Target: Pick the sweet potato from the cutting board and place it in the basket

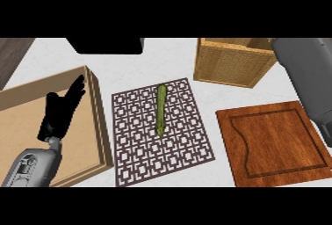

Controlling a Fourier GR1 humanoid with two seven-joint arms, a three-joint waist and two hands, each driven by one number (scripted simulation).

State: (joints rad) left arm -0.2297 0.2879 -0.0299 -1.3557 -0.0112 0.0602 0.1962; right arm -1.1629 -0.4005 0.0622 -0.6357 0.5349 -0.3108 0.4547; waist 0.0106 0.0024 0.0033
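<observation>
The cutting board is sitting bare near the basket, so the sweet potato is likely going in; the left hand is resting with fingers straight, the right hand is hiding from view

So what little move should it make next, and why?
Probably ease the right arm back over the basket. The cutting board lies bare and no sweet potato shows anywhere. The right forearm runs up beside the basket, with its hand out of view, so whether it holds anything cannot be told.
</observation>
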